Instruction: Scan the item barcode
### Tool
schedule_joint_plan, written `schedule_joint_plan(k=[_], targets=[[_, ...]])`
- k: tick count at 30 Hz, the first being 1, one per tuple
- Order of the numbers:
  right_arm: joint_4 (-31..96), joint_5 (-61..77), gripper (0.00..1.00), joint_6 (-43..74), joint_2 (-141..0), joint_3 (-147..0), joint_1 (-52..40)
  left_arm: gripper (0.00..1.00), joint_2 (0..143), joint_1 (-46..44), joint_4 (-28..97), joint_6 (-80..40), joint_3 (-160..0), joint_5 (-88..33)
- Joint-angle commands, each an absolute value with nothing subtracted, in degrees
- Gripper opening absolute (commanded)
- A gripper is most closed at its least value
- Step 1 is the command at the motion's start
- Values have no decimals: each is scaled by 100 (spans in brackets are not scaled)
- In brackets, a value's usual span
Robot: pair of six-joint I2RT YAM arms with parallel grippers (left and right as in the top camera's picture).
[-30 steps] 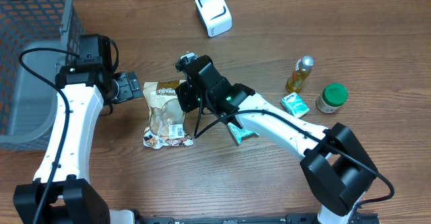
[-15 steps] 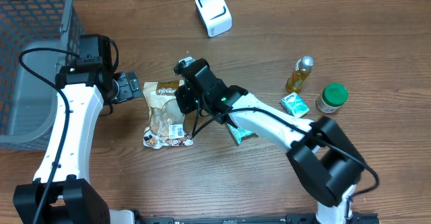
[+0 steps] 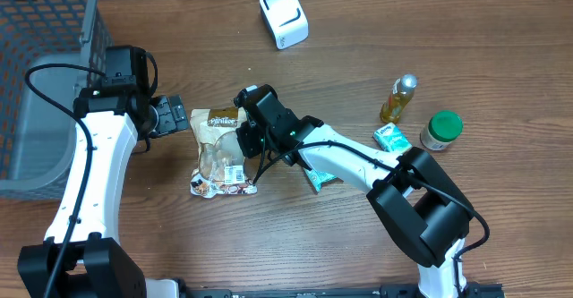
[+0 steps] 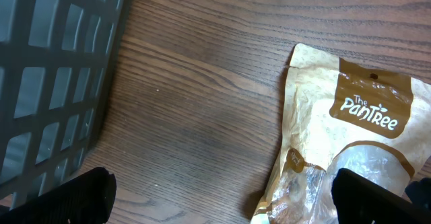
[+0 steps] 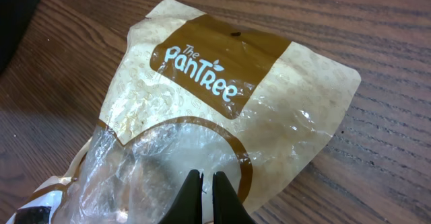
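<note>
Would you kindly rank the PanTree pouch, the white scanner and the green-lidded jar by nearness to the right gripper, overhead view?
1. PanTree pouch, directly under the right gripper.
2. White scanner, top centre.
3. Green-lidded jar, far right.

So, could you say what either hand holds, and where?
Nothing in the left hand. The right hand is shut over the bag's clear window; a pinch cannot be told.

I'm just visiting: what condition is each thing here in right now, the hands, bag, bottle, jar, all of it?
snack bag: lying flat, logo side up.
left hand: open, beside the snack bag, holding nothing.
right hand: shut, tips on the snack bag's clear window.
scanner: standing apart, untouched.
bottle: capped.
jar: upright, green lid on.
</note>
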State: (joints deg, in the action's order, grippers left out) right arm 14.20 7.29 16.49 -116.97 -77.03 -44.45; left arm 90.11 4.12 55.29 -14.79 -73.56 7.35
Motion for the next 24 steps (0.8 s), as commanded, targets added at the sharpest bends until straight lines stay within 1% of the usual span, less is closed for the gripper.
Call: schedule_joint_plan(k=[1,13,24], targets=[[1334,755,4,1669,-11738,-7688,-4434,100,8971,373,5524,-1415,-7435,790],[556,904,4,1616,-11983,-7688,-4504,100,8971,373,5524,-1415,-7435,790],[270,906,4,1619,-12136,-7688,-4495,100,8971,373,5524,-1415,-7435,790]])
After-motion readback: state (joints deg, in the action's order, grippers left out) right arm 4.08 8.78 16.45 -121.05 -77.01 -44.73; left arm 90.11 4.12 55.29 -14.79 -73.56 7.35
